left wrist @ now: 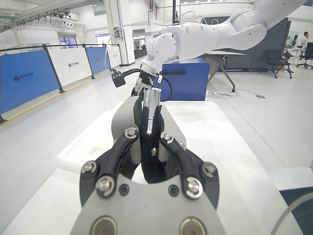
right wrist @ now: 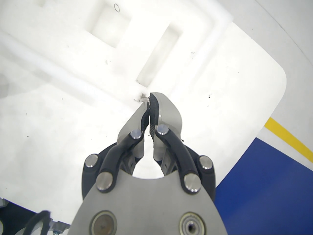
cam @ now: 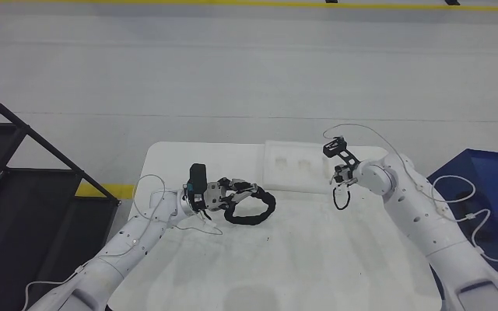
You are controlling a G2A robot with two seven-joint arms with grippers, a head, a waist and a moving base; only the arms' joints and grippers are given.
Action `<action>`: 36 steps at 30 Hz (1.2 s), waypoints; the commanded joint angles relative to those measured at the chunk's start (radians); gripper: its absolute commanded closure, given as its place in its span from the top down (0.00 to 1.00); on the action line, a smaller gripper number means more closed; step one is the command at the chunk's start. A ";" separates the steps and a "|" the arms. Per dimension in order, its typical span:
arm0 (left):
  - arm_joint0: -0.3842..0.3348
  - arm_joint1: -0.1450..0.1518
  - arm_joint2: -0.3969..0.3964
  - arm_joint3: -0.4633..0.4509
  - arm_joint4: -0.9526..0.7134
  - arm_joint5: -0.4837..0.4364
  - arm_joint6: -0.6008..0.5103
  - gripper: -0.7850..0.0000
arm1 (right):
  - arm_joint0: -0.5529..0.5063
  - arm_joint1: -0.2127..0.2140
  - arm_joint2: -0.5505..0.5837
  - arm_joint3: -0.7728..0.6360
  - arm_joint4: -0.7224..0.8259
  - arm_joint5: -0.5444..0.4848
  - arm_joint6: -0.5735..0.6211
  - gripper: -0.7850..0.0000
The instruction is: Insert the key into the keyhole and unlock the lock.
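A black cable lock (cam: 255, 208) loops out over the white table (cam: 311, 256) left of centre. My left gripper (cam: 236, 190) is shut on it. In the left wrist view the lock's chrome cylinder (left wrist: 152, 108) stands up between the fingers (left wrist: 122, 117), facing the other arm. My right gripper (cam: 341, 180) hangs over the near edge of a white foam tray (cam: 299, 175), apart from the lock. It is shut (right wrist: 149, 99), and a small metal tip of the key (right wrist: 142, 98) sticks out past its pads. That gripper (left wrist: 140, 88) also shows just behind the cylinder.
The foam tray (right wrist: 73, 57) has rectangular recesses, the two nearest bare. A blue cabinet (cam: 467, 179) stands off the table's right side and a black frame (cam: 31, 194) off its left. The table's front half is bare.
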 commanded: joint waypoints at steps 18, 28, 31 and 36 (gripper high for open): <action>0.000 0.000 0.000 0.000 0.000 0.000 0.000 0.00 | 0.041 -0.028 -0.002 0.077 0.046 -0.023 0.026 0.82; 0.000 0.000 0.000 0.000 0.000 0.000 0.000 0.00 | 0.043 -0.027 0.077 0.120 0.241 -0.016 0.064 0.94; 0.000 0.000 0.000 0.000 0.000 0.000 0.000 0.00 | 0.058 -0.035 0.075 0.157 0.283 -0.013 0.080 0.82; 0.000 0.000 0.000 0.000 0.000 0.000 0.000 0.00 | 0.091 -0.053 0.051 0.220 0.316 -0.020 0.093 0.66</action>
